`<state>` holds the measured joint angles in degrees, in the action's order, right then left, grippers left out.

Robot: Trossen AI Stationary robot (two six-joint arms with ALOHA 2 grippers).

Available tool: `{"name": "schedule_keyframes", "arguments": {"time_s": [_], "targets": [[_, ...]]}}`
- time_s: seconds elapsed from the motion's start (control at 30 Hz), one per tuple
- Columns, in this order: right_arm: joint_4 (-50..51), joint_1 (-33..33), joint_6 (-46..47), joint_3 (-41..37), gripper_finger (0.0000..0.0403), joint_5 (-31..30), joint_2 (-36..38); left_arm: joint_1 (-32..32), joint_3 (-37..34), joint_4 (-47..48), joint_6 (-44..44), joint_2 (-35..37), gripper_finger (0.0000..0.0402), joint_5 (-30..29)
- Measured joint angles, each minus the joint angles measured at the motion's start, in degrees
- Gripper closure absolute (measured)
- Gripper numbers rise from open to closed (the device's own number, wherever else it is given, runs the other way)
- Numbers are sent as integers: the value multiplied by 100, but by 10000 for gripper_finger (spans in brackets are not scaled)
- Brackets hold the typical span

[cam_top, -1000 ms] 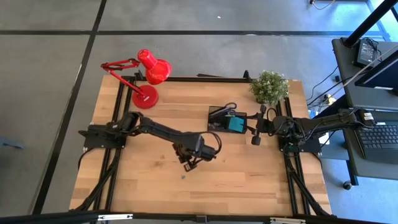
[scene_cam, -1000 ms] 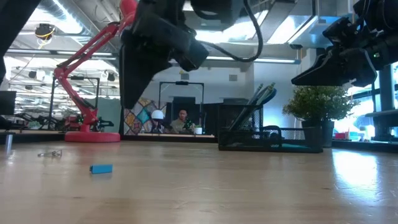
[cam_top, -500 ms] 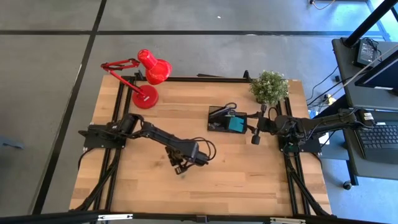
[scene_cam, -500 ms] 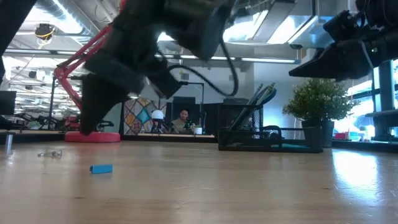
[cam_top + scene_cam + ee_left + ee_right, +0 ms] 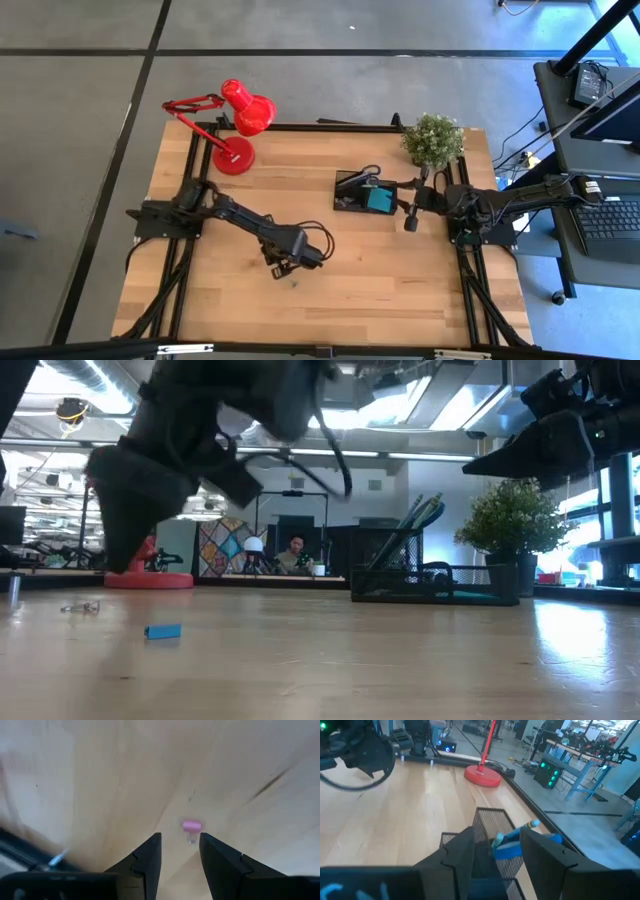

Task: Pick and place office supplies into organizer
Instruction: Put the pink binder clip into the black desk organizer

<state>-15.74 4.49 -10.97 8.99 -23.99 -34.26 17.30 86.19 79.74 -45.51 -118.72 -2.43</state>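
My left gripper point(image 5: 283, 270) has swung back toward my left side and lower over the wood since a second ago, leaving the middle of the tabletop point(image 5: 400, 290). It now hangs above a small pink piece point(image 5: 191, 826), which shows just ahead of the gap between my two dark fingers point(image 5: 148, 856). Those fingers stand a little apart and hold nothing.

In the low view, a small blue piece point(image 5: 162, 631) lies flat on the wood near the front, and a tiny silvery bit point(image 5: 80, 606) lies further back, toward the lamp side. From above, only a tiny speck point(image 5: 294, 282) shows just beside my left gripper, too small to identify.

The black organizer point(image 5: 352, 190) sits on the far half of the tabletop, right of centre. A teal sticky-note pad point(image 5: 379, 199) rests in it, and thin pens point(image 5: 412, 520) lean upright out of one compartment.

My right gripper point(image 5: 408, 207) hovers just beside the organizer, on its right edge. Its fingers point(image 5: 461, 851) are spread apart and empty, with the mesh organizer and a blue item point(image 5: 509, 846) visible between them.

A red desk lamp point(image 5: 238, 125) stands at the far left corner, and a small green plant point(image 5: 433, 139) at the far right. A person point(image 5: 292, 550) sits in the room well beyond the tabletop.
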Motion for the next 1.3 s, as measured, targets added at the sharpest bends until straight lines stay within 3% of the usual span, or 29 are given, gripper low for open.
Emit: {"name": "schedule_keyframes", "arguments": {"time_s": [0.3,0.87,1.3], "targets": [[-174,2,1,0,241,0,-2,-19,-989,-1492,-506,849,274,45],[-385,0,-137,0,241,-2,-1,-30,-1627,-1534,-1225,840,274,405],[-433,2,-141,0,241,-2,0,-45,-1806,-1775,-987,840,274,629]]}}
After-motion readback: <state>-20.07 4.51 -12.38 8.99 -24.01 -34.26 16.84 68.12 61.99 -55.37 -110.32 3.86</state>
